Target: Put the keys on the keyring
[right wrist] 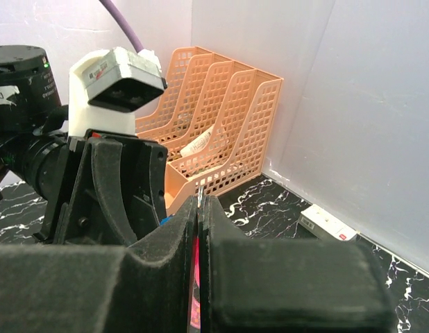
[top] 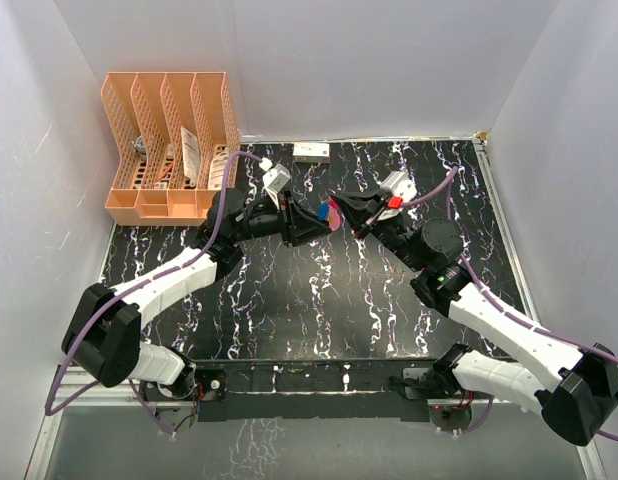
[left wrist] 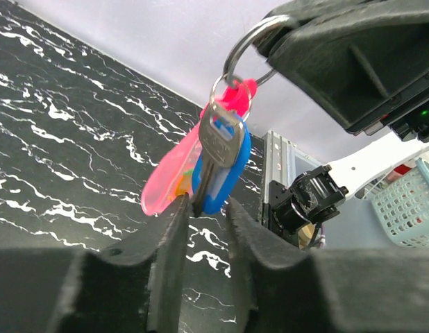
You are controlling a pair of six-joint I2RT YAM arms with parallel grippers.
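Overhead view: my left claw [top: 317, 222] and right claw [top: 347, 212] meet tip to tip above the black, white-veined tabletop [top: 289, 310], a little above the middle of the frame. The whole bunch hangs in the air between them.

Left wrist view: the thin metal keyring [left wrist: 237, 43] sits at upper centre. Its right side is buried in my right claw, whose black body fills the upper right corner. Below the ring hang the narrow red-pink strap [left wrist: 166, 177], the silvery-white key [left wrist: 220, 142] and, behind it, the bright blue-headed key [left wrist: 237, 170]. My left fingers [left wrist: 174, 243] rise from the bottom edge, drawn in to a narrow gap on the lower end of the blue head and the silver blade.

Right wrist view: my right fingers [right wrist: 221, 236] are pressed nearly together on the ring. Only a sliver of metal and a streak of pink show between them. My left claw and its white wrist camera [right wrist: 121, 76] block the rest of the bunch at centre left.

Surroundings: an orange mesh file rack [top: 119, 110] stands in the upper left corner. A small white box [top: 311, 151] lies against the back wall, and a pale blue mesh basket [left wrist: 409, 201] sits at the right edge of the left wrist view.
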